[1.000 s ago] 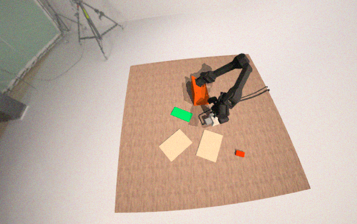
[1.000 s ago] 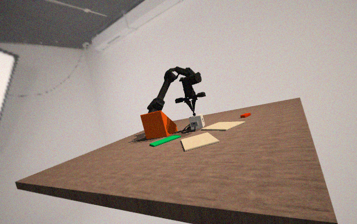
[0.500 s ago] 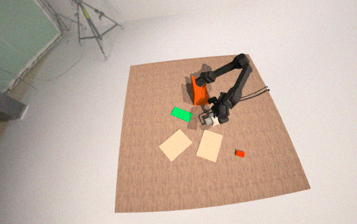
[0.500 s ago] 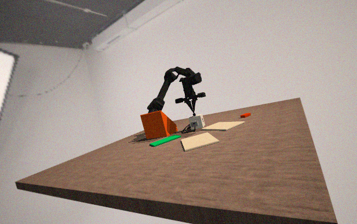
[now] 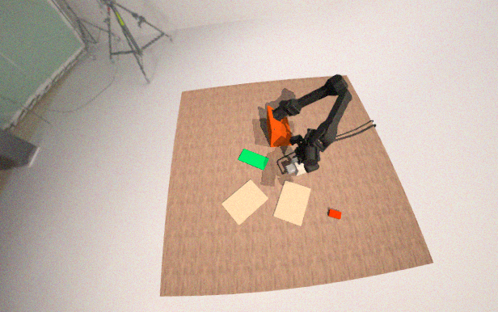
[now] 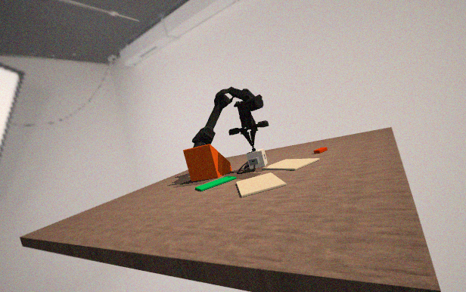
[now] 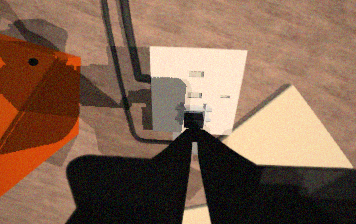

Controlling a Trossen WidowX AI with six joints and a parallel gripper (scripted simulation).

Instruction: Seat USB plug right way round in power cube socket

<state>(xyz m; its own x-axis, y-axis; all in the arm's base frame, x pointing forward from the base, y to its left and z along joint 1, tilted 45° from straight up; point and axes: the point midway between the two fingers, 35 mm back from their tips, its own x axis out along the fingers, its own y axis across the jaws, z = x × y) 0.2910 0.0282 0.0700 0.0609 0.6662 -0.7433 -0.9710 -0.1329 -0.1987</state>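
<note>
The pincer (image 7: 195, 131) points straight down over the white power cube (image 7: 220, 90), its fingers nearly closed and clamped on the small dark USB plug (image 7: 194, 120), which sits at the cube's top face, toward its near edge. From the wrist view, the plug's depth in the socket and its orientation cannot be made out; the black fingers hide the near side. A dark cable (image 7: 125, 45) leaves the cube's left side across the worktop (image 6: 340, 212).
</note>
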